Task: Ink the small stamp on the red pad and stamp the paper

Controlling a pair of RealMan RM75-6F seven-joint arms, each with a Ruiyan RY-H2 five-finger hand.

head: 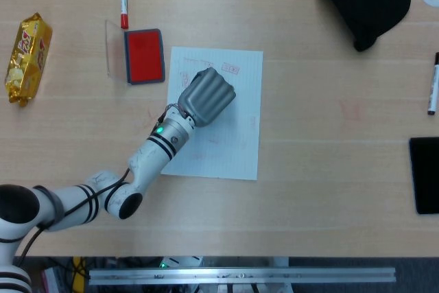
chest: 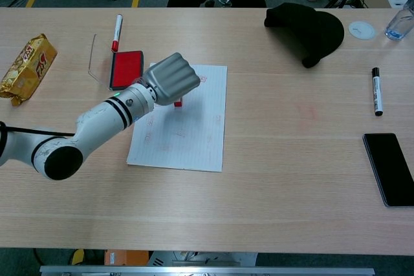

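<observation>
Here the grey left hand point(chest: 170, 79) is a clenched fist over the middle of the white lined paper sheet point(chest: 194, 135), fingers wrapped round the small red stamp point(chest: 178, 102). The stamp's long axis runs upright, straight down from under the fist. Its red foot looks to be at or just above the sheet; contact cannot be told. The coming move turns on that vertical line: press down, or lift clear.

The red ink pad in its dark tray point(head: 144, 55) lies just off the sheet's far-left corner.

Chest view alone shows the stamp; in head view the left hand point(head: 207, 95) hides it, but the faint red marks on the paper point(head: 231, 69) read better. Right hand not seen in either view.
</observation>
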